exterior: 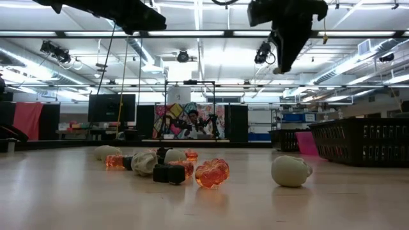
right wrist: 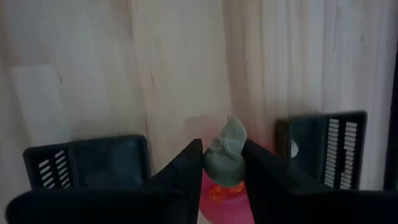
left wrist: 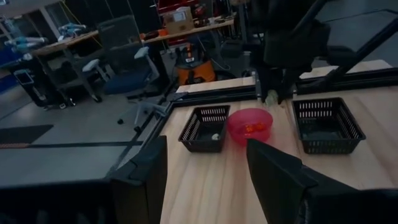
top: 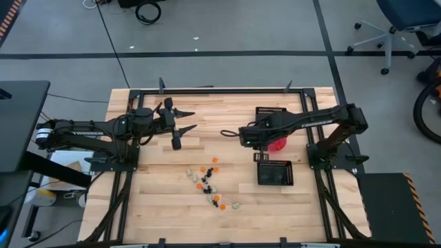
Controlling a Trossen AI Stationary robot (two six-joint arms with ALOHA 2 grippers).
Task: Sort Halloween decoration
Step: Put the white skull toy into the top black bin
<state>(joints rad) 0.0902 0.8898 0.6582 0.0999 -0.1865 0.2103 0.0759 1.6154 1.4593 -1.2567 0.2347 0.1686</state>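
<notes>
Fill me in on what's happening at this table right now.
Two robot arms are sorting small Halloween trinkets. The right tool is shut on a pale cream trinket and holds it in the air to the left of the pink-red bowl, which sits between two black mesh trays and already has orange pieces in it. The left tool waits open over the table's left side, holding nothing. A scatter of orange, black and cream trinkets still lies unsorted on the wooden table.
</notes>
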